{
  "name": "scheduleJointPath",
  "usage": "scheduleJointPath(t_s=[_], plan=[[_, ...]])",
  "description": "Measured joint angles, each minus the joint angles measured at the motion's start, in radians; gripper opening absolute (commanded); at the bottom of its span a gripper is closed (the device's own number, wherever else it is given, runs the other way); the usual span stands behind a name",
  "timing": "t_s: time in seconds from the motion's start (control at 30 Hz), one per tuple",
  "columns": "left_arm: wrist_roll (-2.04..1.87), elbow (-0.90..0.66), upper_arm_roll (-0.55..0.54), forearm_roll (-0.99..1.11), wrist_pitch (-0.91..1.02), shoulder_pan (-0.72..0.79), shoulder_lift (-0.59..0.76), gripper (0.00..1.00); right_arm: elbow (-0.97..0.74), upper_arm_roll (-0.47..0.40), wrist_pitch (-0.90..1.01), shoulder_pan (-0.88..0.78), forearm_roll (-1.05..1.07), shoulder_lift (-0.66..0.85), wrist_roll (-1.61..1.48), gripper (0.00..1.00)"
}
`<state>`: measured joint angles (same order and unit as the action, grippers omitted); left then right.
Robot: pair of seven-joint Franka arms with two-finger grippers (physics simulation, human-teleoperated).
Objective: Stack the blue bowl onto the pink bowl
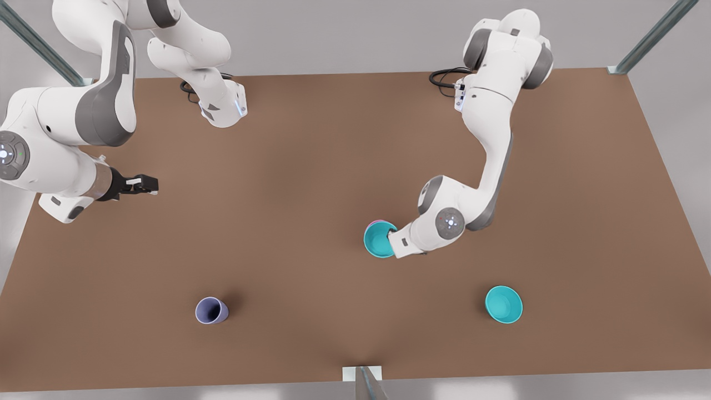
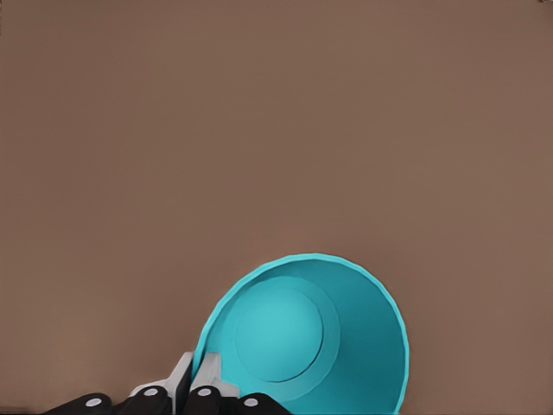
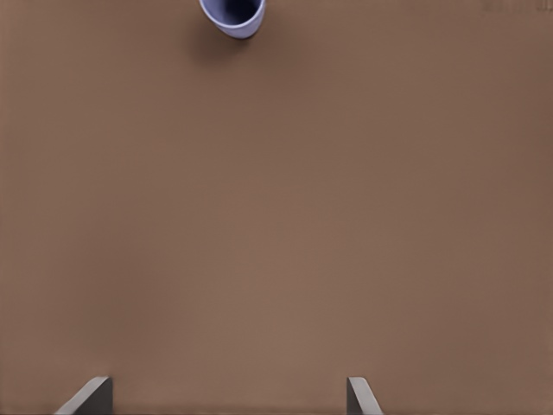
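The left gripper (image 1: 392,240) pinches the blue bowl's (image 1: 379,240) rim, its fingers (image 2: 206,379) cut off; only a pink bowl (image 1: 373,224) sliver peeks out beneath that bowl. Well apart from it, the right gripper (image 1: 151,184) waits spread wide, facing a lavender cup (image 3: 232,15).

The left gripper (image 2: 197,389) has its jaws pinched on the near rim of the blue bowl (image 2: 298,341), one finger inside and one outside, above the pink bowl.
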<state>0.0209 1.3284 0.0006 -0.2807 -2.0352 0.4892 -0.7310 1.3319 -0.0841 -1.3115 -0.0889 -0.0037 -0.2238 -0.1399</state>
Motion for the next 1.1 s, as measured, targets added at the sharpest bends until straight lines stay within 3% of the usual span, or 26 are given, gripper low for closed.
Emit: scheduleJointPath(t_s=[0.67, 0.7, 0.87, 1.1], plan=[[-0.329, 0.074, -0.014, 0.004, 0.053, 0.006, -0.002, 0.21, 0.003, 0.001, 0.0, -0.002, 0.002, -0.006, -0.053, 1.0], [-0.336, 0.074, -0.015, 0.003, 0.053, 0.006, -0.002, 1.0, 0.003, 0.001, 0.0, -0.002, 0.002, -0.006, -0.055, 1.0], [-0.343, 0.068, -0.013, -0.009, 0.072, -0.006, 0.014, 1.0, 0.003, 0.002, 0.001, -0.002, 0.003, -0.006, -0.061, 1.0], [-0.31, 0.021, -0.014, 0.269, 0.423, -0.276, 0.45, 1.0, 0.003, 0.002, 0.0, -0.002, 0.003, -0.006, -0.067, 1.0]])
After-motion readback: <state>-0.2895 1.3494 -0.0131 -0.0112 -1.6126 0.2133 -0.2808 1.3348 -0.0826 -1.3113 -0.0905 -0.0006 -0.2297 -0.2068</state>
